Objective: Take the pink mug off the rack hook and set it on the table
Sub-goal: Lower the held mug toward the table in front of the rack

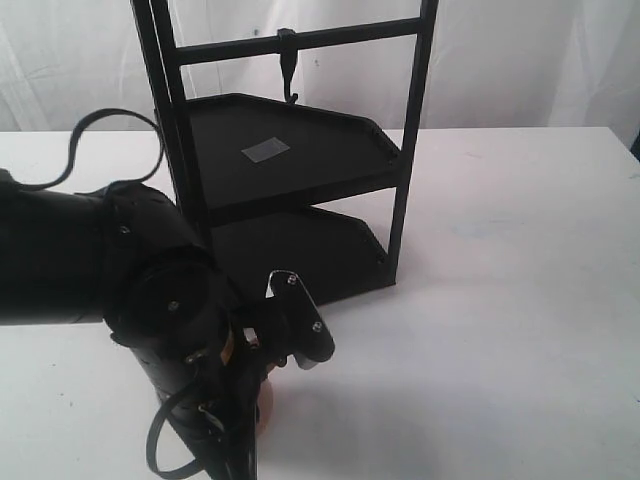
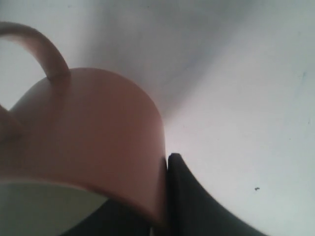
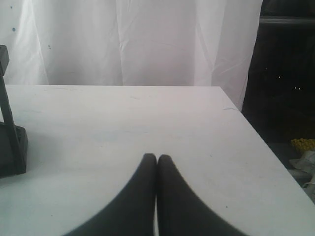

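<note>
The pink mug point(image 2: 93, 137) fills the lower left of the left wrist view, its loop handle point(image 2: 44, 46) pointing away from the camera. My left gripper point(image 2: 165, 189) is shut on its wall, one black finger point(image 2: 189, 201) outside and the other inside the cream-white interior. In the exterior view only a pink sliver of the mug point(image 1: 267, 398) shows under my left arm point(image 1: 150, 290), low over the table point(image 1: 500, 300); whether it touches I cannot tell. The rack hook point(image 1: 289, 75) hangs bare on the crossbar. My right gripper point(image 3: 157, 158) is shut on nothing above the table point(image 3: 123, 118).
The tall black two-shelf rack point(image 1: 300, 150) stands at the back centre, a grey patch point(image 1: 265, 150) on its upper shelf. One rack leg point(image 3: 12, 142) shows in the right wrist view. White curtains hang behind. The table's edge point(image 3: 256, 132) drops to a dark area.
</note>
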Robot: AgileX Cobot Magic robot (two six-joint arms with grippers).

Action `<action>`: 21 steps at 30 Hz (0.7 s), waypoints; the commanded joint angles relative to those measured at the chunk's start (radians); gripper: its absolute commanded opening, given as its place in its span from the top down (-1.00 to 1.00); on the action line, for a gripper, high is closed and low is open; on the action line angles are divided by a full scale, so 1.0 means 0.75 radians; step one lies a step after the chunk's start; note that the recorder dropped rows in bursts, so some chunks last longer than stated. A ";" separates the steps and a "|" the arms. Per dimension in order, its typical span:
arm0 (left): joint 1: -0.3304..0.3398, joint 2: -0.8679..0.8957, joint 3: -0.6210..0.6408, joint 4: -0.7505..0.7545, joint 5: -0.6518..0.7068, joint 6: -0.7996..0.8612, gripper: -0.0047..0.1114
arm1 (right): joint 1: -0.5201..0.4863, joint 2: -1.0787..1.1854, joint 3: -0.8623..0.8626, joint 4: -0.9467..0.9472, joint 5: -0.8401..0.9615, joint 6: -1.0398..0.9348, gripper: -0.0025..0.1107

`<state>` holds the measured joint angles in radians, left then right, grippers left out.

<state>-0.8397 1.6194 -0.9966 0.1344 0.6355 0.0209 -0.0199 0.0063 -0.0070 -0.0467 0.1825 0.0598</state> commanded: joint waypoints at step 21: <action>0.054 0.060 -0.006 -0.108 -0.009 0.086 0.92 | 0.001 -0.008 0.009 -0.003 -0.006 0.001 0.96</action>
<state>-0.8037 1.6525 -1.0053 0.0710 0.6122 0.0840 -0.0199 0.0063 -0.0070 -0.0467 0.1825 0.0598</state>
